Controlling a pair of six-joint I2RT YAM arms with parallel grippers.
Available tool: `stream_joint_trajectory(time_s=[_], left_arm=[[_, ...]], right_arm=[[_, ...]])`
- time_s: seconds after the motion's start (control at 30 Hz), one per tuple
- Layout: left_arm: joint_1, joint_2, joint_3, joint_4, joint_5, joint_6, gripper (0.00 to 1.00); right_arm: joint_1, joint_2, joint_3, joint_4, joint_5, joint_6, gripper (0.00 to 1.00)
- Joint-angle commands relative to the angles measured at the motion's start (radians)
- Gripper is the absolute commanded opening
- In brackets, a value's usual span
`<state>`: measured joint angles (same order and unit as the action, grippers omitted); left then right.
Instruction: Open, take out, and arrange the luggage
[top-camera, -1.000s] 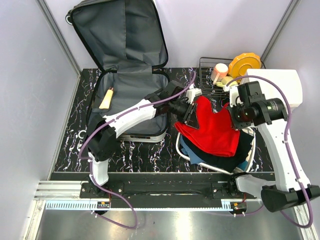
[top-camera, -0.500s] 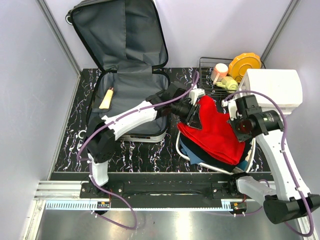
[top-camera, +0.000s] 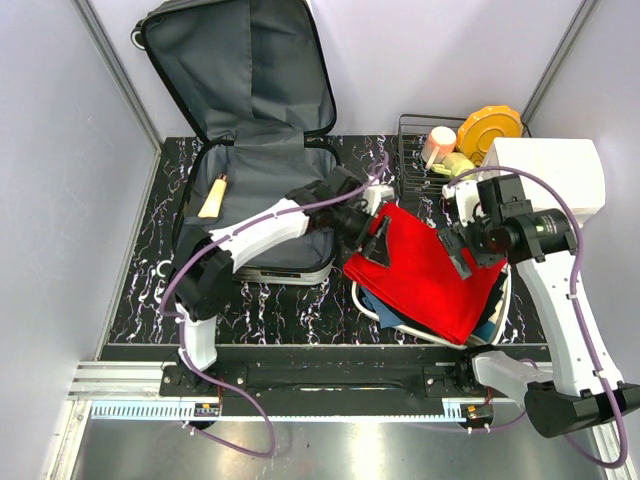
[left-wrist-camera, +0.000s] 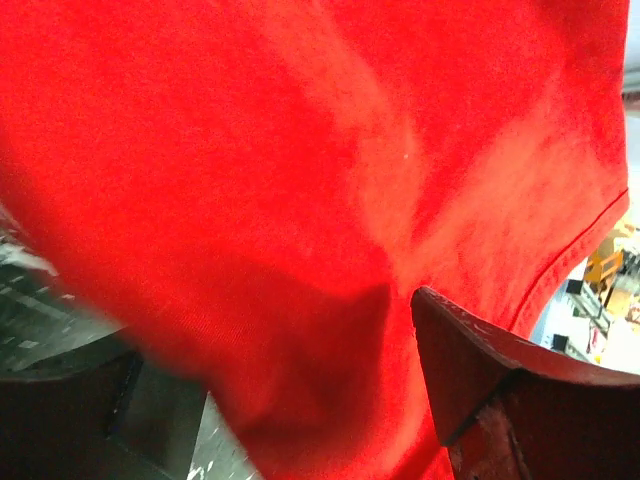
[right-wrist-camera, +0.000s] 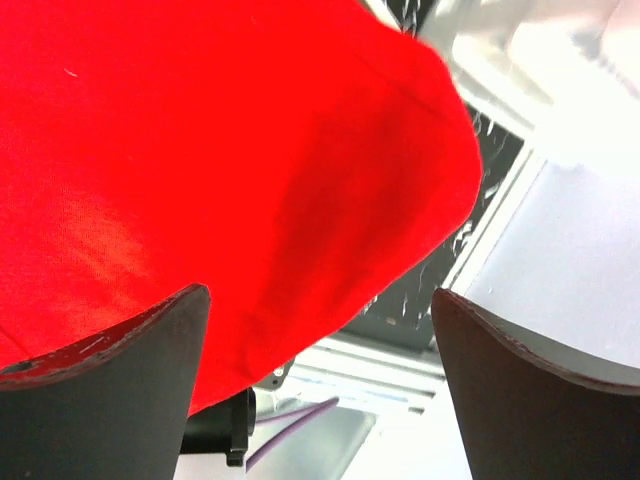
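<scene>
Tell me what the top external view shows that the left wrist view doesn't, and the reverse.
Only top external: the open luggage, a rack with a yellow plate, the basin under the cloth, and the right pincer at the cloth's right edge. Only left wrist: the cloth's stitched hem up close, and cloth sagging between the left pincer's parted fingers. Both: the red cloth and the left pincer.
</scene>
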<state>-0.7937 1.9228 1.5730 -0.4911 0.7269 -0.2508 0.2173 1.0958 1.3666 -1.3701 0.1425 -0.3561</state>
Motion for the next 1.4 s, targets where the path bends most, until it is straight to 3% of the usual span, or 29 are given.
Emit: stream_joint_trajectory(time_s=[0.0,0.1,0.23,0.33,0.43,0.53,0.63,0.67,0.7,0.9,1.1,1.27,1.37], left_arm=[[0.109,-0.108,-0.005,-0.012,0.051,0.004,0.8],[0.142,-0.166,-0.044,-0.032,0.04,0.042,0.8],[0.143,-0.229,-0.093,-0.061,0.02,0.139,0.8],[0.143,-0.26,-0.125,-0.066,0.008,0.163,0.79],[0.169,-0.278,-0.146,-0.063,0.028,0.151,0.79],[0.238,-0.292,-0.15,-0.067,0.084,0.143,0.81],[0.328,-0.307,-0.088,-0.179,0.098,0.281,0.85],[0.358,-0.317,-0.073,-0.207,0.094,0.307,0.95],[0.387,-0.323,-0.059,-0.251,0.097,0.35,0.99],[0.632,-0.361,0.018,-0.365,0.063,0.449,0.99],[0.825,-0.334,0.064,-0.405,-0.104,0.449,0.99],[0.884,-0.274,0.104,-0.435,-0.331,0.505,0.96],[0.884,-0.265,0.102,-0.49,-0.389,0.577,0.91]], right_arm=[[-0.002,0.012,0.057,-0.098,-0.194,-0.122,1.0],[-0.002,0.033,0.002,-0.141,-0.202,-0.187,1.0],[-0.002,0.007,-0.011,-0.214,-0.338,-0.318,0.99],[-0.004,-0.01,-0.113,-0.204,-0.292,-0.386,0.96],[-0.002,-0.016,-0.302,-0.086,-0.12,-0.478,0.95],[-0.002,-0.051,-0.431,0.078,-0.048,-0.573,1.0],[-0.006,-0.027,-0.506,0.191,-0.002,-0.638,1.0],[-0.009,-0.011,-0.515,0.207,0.0,-0.644,1.0],[-0.013,0.012,-0.514,0.222,-0.026,-0.647,1.0],[-0.018,0.038,-0.29,0.099,-0.222,-0.58,1.0],[-0.019,0.006,-0.046,0.023,-0.417,-0.489,1.0],[-0.018,0.119,0.141,0.083,-0.503,-0.304,1.0],[-0.018,0.202,0.236,0.097,-0.566,-0.227,1.0]])
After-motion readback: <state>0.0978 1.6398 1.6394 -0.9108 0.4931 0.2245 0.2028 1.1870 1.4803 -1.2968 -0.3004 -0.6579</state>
